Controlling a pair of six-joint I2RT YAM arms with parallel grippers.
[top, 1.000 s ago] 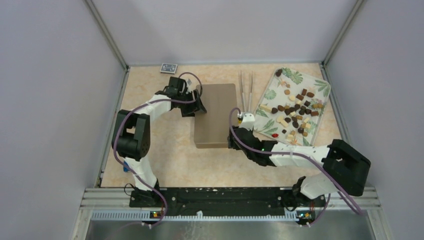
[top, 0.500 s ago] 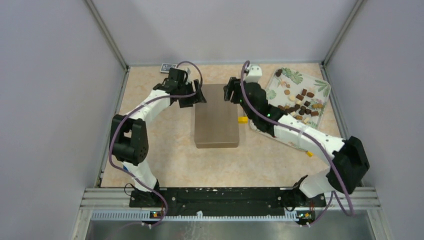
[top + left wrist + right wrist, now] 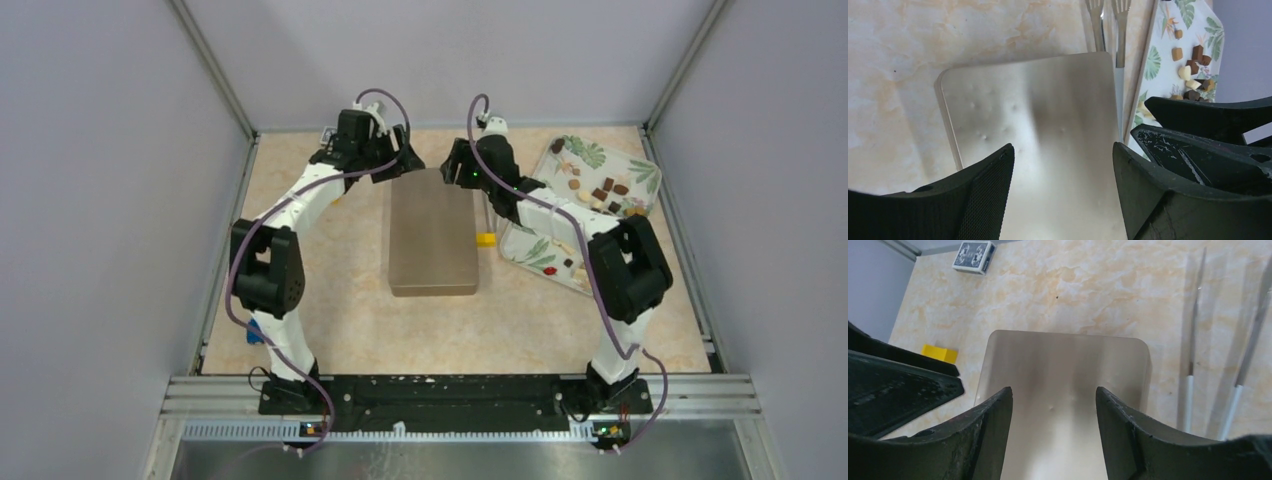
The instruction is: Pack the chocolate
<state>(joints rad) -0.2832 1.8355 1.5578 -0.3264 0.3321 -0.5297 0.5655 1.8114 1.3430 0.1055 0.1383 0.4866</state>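
Marbled beige table (image 3: 330,320) carries everything, with a closed metal tin (image 3: 432,232) lying flat in the middle, its long axis running near to far. To its right sits a leaf-print tray (image 3: 590,155) holding the chocolate pieces (image 3: 606,190), scattered loose on it and not in the tin; whether any are already under the lid cannot be seen. Between tin and tray lie a pair of tongs (image 3: 1193,350), parallel to the tin's long side, and a small yellow block (image 3: 486,239) rests just beside the tin's right edge.

Both arms reach to the tin's far short end. The left gripper (image 3: 392,166) hangs over the far-left corner with its jaws spread and nothing between them; the right gripper (image 3: 460,170) hangs over the far-right corner, likewise spread and empty. From each wrist view the tin lies straight ahead, stretching toward the near edge, so both arms are about equally close to it. A small patterned box (image 3: 973,257) sits at the far-left corner.
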